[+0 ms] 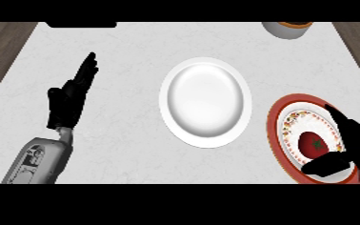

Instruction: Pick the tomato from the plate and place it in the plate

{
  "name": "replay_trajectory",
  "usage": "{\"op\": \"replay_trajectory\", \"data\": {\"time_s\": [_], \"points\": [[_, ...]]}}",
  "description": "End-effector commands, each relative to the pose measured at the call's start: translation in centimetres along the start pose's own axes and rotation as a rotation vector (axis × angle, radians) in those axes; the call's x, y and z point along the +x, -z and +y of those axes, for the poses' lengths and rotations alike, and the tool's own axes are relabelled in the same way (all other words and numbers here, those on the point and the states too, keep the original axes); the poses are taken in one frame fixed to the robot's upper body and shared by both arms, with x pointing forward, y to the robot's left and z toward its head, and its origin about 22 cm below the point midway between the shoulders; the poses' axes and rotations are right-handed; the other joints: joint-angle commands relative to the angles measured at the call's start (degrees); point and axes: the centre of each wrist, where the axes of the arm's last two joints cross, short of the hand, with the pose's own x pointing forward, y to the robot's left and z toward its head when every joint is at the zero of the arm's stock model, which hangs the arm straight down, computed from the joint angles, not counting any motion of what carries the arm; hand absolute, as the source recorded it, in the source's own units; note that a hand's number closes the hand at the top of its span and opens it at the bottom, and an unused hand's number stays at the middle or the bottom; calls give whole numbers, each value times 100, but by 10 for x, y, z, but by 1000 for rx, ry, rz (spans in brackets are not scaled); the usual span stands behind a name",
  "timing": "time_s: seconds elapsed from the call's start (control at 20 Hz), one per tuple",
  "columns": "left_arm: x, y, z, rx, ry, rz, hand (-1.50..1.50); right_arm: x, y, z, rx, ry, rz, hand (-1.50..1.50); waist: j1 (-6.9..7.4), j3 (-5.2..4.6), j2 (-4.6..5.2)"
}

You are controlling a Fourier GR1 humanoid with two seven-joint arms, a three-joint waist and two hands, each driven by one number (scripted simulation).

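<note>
Tomato [313, 143] red, round, green-stemmed, on red-rimmed plate [280, 138]; right hand [336, 162] spread wide around it; left hand [69, 100] resting, fingers straight; white plate [205, 102] mid-counter [119, 138], pale marble.

Right hand [336, 143] and red-rimmed plate [292, 102] cut off by the right edge; fingers hide part of the plate. Cup [287, 30] and dark object [81, 25] cropped at top.

Glossy white plate [205, 102] on a smooth, pale marble-look counter [126, 124]; shiny red tomato [314, 143].
</note>
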Motion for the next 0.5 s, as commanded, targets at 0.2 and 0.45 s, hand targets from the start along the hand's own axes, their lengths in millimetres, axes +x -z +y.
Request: {"op": "replay_trajectory", "data": {"time_s": [0.2,0.45], "points": [[-1,-1,4,-5,-3,-3,0,-17,28,29,59,-22,34,-150,0,1,1],[-13,-7,-8,16,-2,0,0,-6,29,31,76,-31,46,-150,-5,-1,-3]]}}
